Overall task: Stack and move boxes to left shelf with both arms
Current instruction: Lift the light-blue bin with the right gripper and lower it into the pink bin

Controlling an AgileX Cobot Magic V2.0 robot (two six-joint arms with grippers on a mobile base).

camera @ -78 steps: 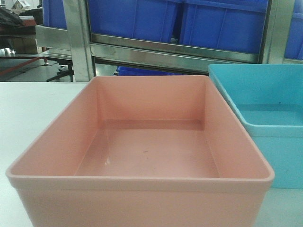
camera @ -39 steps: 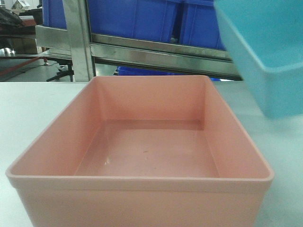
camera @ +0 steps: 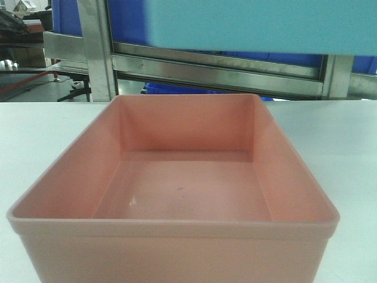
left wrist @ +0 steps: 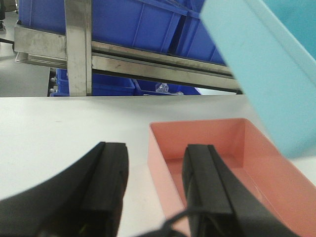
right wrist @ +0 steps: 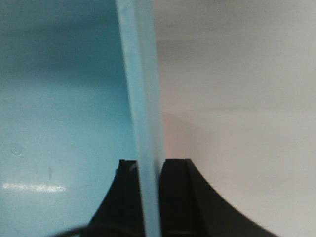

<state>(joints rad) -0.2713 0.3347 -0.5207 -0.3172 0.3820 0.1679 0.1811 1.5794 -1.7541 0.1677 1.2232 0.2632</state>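
Aqua box (camera: 259, 23) rim in right gripper (right wrist: 148, 170), above pink box (camera: 177, 247).

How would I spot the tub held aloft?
Start at the white table before the steel rack. A pink tub sits on it; the aqua tub hangs in the air above, its wall pinched by the right pincer. Unlike the dark blue bins behind, it is pale and smooth.
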